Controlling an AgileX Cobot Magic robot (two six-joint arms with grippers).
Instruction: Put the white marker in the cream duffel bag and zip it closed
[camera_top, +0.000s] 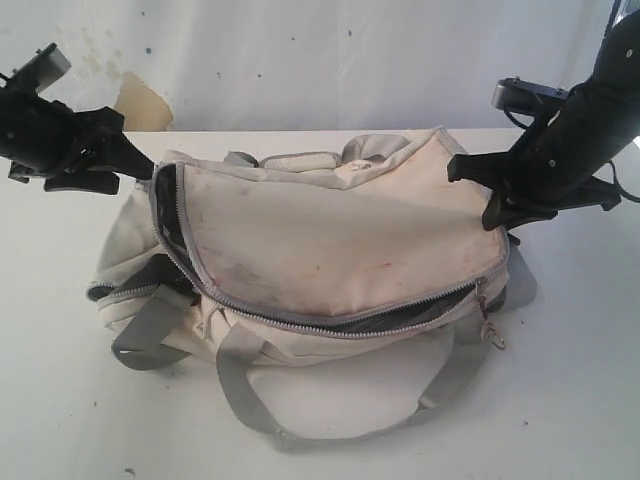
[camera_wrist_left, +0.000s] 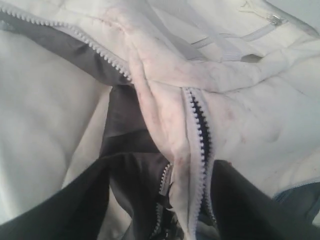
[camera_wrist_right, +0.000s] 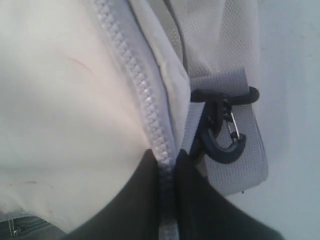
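Cream duffel bag (camera_top: 330, 230) | pinched in right pincer (camera_wrist_right: 166, 162) | between parted left pincer (camera_wrist_left: 162, 172)

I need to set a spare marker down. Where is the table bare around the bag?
The table is bare on the camera's side of the cream duffel bag, beyond its looped grey strap, and at both near corners. Crowded: the bag's two ends, where the left gripper and right gripper work.
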